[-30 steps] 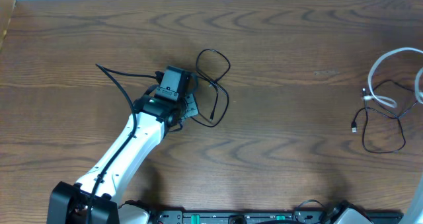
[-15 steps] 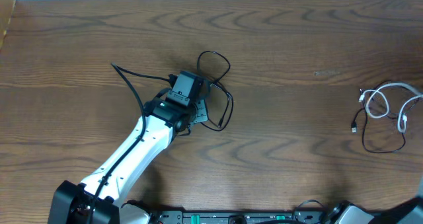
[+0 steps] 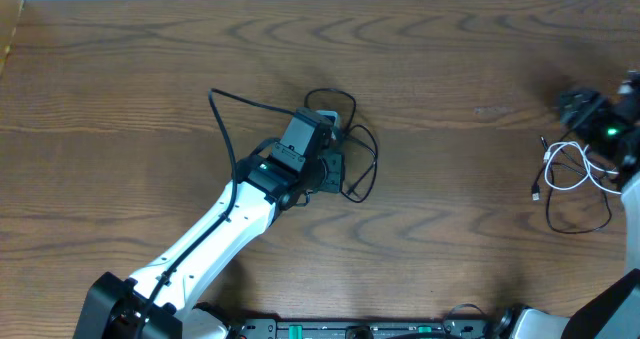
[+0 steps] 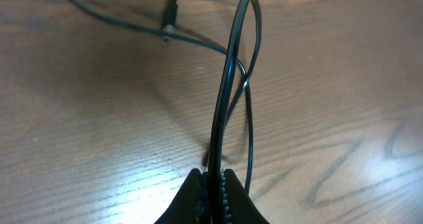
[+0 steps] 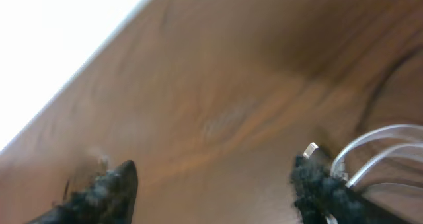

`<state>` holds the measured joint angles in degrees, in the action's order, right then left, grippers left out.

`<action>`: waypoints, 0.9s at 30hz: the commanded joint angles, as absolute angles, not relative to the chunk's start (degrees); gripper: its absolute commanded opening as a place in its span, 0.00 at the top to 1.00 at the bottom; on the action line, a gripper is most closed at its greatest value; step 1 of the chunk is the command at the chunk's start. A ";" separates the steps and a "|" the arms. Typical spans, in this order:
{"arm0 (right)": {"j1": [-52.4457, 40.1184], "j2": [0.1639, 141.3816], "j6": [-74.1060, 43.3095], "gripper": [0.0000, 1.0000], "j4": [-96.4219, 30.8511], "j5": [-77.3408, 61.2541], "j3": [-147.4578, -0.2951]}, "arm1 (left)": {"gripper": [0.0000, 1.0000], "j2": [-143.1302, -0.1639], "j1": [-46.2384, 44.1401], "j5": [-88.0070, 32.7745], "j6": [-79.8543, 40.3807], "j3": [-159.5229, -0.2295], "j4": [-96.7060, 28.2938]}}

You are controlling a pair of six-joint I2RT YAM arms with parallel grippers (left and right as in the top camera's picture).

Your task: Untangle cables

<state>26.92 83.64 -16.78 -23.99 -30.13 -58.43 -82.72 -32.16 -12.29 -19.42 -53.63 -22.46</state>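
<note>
Wood table (image 3: 450,79); only wrist views show left gripper (image 4: 213,179) pinching black cable (image 4: 229,72), right gripper (image 5: 211,187) spread.

One cable (image 3: 372,167) centre, other cables (image 3: 572,184) far right

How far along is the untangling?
So far: one black cable lies mid-table, apart from the rest. In hand: left gripper is shut on a loop of it. Left: white cable and second black cable overlap at the right edge; right gripper is open near them, holding nothing.
</note>
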 commanded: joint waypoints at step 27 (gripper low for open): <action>-19.18 83.90 4.43 0.17 -26.13 -39.22 -58.81 | 0.93 -55.40 -32.51 -26.22 -18.35 -54.06 -20.40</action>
